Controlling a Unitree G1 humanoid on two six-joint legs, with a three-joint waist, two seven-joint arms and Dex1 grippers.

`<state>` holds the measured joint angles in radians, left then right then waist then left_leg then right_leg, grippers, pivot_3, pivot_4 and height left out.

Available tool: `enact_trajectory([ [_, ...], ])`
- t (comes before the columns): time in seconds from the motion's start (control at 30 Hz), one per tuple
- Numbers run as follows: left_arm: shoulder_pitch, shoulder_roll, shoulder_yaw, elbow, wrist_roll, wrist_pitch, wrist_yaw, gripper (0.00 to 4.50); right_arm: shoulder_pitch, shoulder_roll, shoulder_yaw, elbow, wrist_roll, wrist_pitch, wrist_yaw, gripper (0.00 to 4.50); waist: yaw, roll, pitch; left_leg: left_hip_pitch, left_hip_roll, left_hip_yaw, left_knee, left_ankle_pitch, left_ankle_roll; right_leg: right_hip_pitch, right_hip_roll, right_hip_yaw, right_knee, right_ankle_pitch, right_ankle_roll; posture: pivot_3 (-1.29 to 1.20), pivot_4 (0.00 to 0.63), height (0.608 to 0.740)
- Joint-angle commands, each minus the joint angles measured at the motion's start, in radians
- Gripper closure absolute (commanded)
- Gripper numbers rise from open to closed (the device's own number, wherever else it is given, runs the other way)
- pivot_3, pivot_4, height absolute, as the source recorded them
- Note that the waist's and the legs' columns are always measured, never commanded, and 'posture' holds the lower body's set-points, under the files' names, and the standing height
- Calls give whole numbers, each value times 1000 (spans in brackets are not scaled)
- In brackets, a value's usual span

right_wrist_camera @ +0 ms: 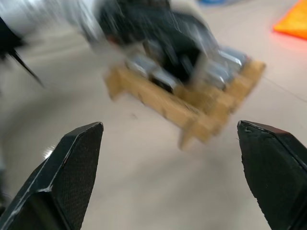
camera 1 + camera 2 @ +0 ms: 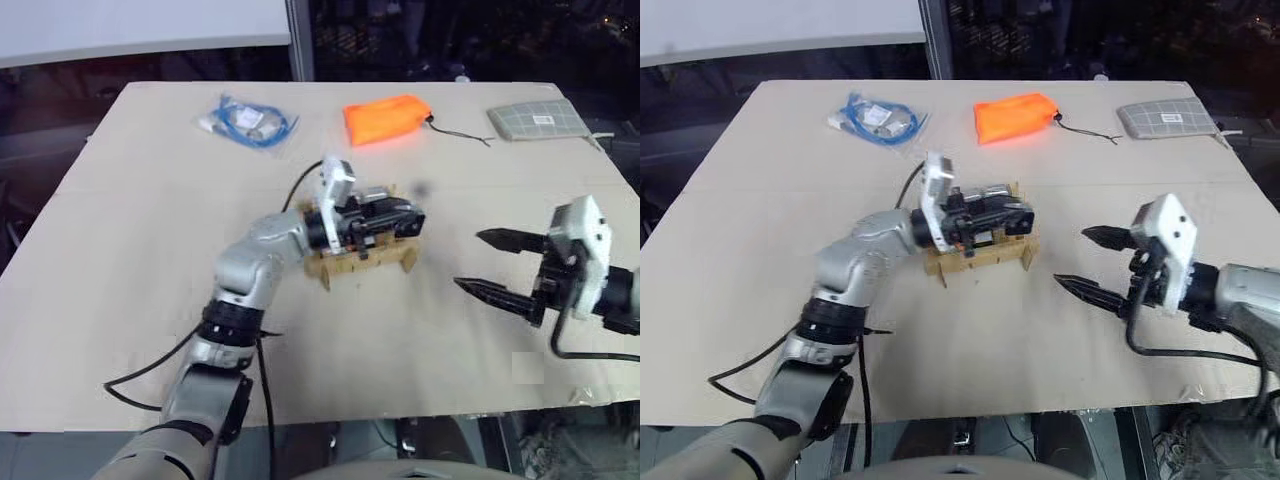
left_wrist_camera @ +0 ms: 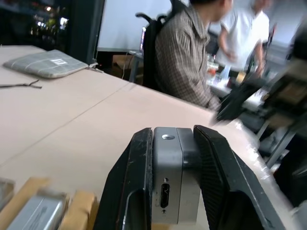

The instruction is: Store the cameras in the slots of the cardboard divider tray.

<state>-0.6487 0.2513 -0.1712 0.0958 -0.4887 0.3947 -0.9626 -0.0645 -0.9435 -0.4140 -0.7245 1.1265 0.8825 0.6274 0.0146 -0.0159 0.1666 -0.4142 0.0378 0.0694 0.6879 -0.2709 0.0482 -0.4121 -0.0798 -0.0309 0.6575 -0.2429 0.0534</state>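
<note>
The cardboard divider tray (image 2: 362, 258) sits near the middle of the table (image 2: 120, 200), with silver-grey cameras (image 1: 225, 57) already seated in some of its slots. The left gripper (image 2: 405, 215) reaches across directly over the tray, its fingers clamped tight on one more camera (image 3: 173, 175); the left wrist view shows that grey block pinched between the two black fingers (image 3: 129, 182), a port and a small round hole on the faces turned to the lens. Whether this camera touches the tray cannot be told.

The right gripper (image 2: 495, 263) hangs to the right of the tray, clear of it, its two fingers spread wide with nothing between them, pointing toward the tray.

At the far edge of the table lie an orange bag (image 2: 385, 118), a checked grey pouch (image 2: 535, 119) and a coil of blue cable (image 2: 245, 122), all well apart from the tray. People (image 3: 189, 48) are visible beyond the table in the left wrist view.
</note>
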Motion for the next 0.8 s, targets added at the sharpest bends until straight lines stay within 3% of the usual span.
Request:
enact_trajectory([
  [0.03, 11, -18, -30, 77, 107, -212, -31, 3737, 39, -48, -103, -62, 227, 54, -122, 66, 0, 0, 0, 0, 0, 0, 0, 0, 0, 0, 0, 0, 0, 0, 0, 0, 150, 740],
  [0.2, 2, -39, -1, 209, 178, -397, -5, 3737, 131, -86, -222, -90, 334, 67, -238, 66, 4, -1, 0, -1, 0, 0, 0, -1, 1, 0, -1, 0, 0, 0, 0, 0, 150, 740],
  [0.4, -1, -28, 18, 304, 216, -494, -18, 3737, 183, -113, -259, -118, 408, 34, -329, 66, 1, -1, 0, -1, 0, 0, 0, -1, 2, 0, 0, 0, -1, 0, 0, 0, 150, 740],
  [0.8, 1, -62, 40, 349, 197, -450, -32, 3737, 175, -145, -234, -108, 410, -10, -352, 66, 1, -2, -1, 0, 0, 0, 0, -1, 2, 1, 0, -1, 0, 0, 1, 0, 150, 740],
])
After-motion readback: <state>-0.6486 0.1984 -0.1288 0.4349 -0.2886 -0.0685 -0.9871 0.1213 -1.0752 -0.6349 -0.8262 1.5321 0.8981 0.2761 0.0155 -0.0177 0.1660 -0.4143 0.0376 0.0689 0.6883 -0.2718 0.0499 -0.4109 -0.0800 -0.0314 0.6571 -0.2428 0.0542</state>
